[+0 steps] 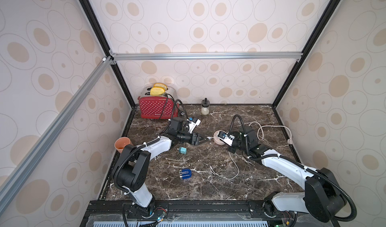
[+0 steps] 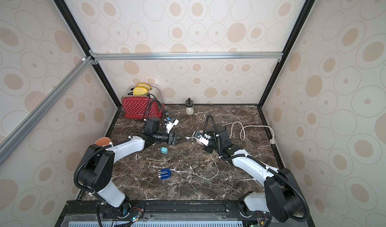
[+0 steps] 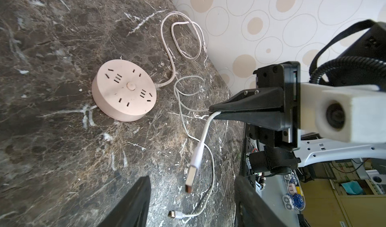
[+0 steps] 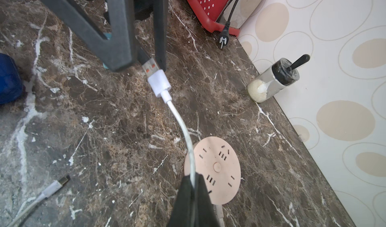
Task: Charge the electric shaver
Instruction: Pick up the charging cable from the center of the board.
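The rounded dark-blue electric shaver (image 1: pixel 185 173) lies on the marble tabletop (image 1: pixel 208 190) near the front, cropped at the edge of the right wrist view. The right gripper (image 4: pixel 193 179) pinches a white USB cable (image 4: pixel 183 127). The left gripper (image 3: pixel 192 180) gapes around its metal plug (image 4: pixel 150 66), seemingly without touching. A glass jar (image 4: pixel 269 86) holds white grains (image 4: pixel 255 90).

Both top views look down from high at the front, facing the back wall (image 1: pixel 208 79), over the whole bench (image 1: pixel 208 184). The wrist cameras ride low and close, facing each other; both show the power strip (image 3: pixel 125 94) and white cable (image 3: pixel 198 155).
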Action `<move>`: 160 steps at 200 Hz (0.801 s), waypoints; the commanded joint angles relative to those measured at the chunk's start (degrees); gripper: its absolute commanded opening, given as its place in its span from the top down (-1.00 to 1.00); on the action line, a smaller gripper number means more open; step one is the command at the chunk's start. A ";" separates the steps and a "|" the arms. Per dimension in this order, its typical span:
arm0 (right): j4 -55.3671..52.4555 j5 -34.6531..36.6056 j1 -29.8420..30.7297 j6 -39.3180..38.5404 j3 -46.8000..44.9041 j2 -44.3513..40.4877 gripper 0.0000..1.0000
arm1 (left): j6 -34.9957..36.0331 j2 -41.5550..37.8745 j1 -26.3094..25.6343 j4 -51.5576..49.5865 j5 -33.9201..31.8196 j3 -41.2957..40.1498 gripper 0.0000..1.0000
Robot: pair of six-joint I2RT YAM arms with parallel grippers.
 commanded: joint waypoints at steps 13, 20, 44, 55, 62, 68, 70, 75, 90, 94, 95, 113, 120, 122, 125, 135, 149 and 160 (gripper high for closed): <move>1.89 -2.40 -0.21 1.27 0.39 1.16 1.00 | -0.42 1.85 -0.86 2.45 1.28 3.39 -0.10; 1.97 -2.40 -0.27 1.22 0.30 1.16 1.00 | -0.52 2.09 -0.91 2.71 1.15 3.49 -0.05; 1.83 -2.42 -0.29 1.26 0.13 1.07 1.00 | -0.61 2.49 -0.90 2.98 1.20 3.87 0.31; 2.28 -2.27 -0.25 1.63 -0.11 0.94 1.00 | -0.61 2.48 -0.92 3.02 1.26 3.95 0.47; 2.41 -2.25 -0.24 1.92 -0.26 0.89 1.00 | -0.61 2.49 -0.88 3.02 1.29 3.87 0.51; 2.50 -2.29 -0.27 2.08 -0.23 0.81 1.00 | -0.61 2.41 -0.93 2.94 1.27 3.87 0.51; 2.57 -2.30 -0.27 2.14 -0.22 0.81 1.00 | -0.63 2.30 -0.90 2.94 1.22 3.87 0.52; 2.53 -2.31 -0.27 2.30 -0.22 0.88 1.00 | -0.61 2.31 -0.88 2.86 1.17 3.82 0.54; 2.13 -2.78 -0.36 2.45 0.08 1.06 1.00 | -0.36 1.99 -0.89 2.52 1.13 3.72 0.85; 1.86 -3.04 -0.33 2.47 0.14 1.07 1.00 | -0.20 1.89 -0.88 2.43 1.01 3.69 0.95; 1.83 -3.08 -0.31 2.50 0.22 1.07 1.00 | -0.19 1.84 -0.88 2.42 1.06 3.69 0.97; -0.11 -5.11 -0.35 1.51 1.17 1.07 0.89 | 0.59 1.46 -0.91 1.30 0.85 3.82 1.00; -0.89 -6.32 -0.30 0.52 1.66 1.07 0.73 | 1.10 1.44 -0.92 0.32 0.79 4.10 1.00; -1.09 -6.65 -0.23 0.19 1.85 1.11 0.66 | 1.25 1.44 -0.92 0.11 0.83 4.19 1.00; -1.42 -7.06 -0.24 -0.21 2.06 1.15 0.57 | 1.49 1.44 -0.93 -0.30 0.84 4.28 1.00; -2.33 -8.23 -0.22 -1.31 2.85 1.28 0.41 | 1.97 1.43 -0.92 -1.23 1.00 4.64 1.00; -2.39 -9.98 -0.04 -2.12 3.75 1.59 0.32 | 2.03 1.53 -0.95 -1.55 1.26 4.90 1.00; -1.20 -11.03 0.10 -2.21 3.95 1.85 0.25 | 1.78 1.53 -0.90 -1.55 1.38 4.98 1.00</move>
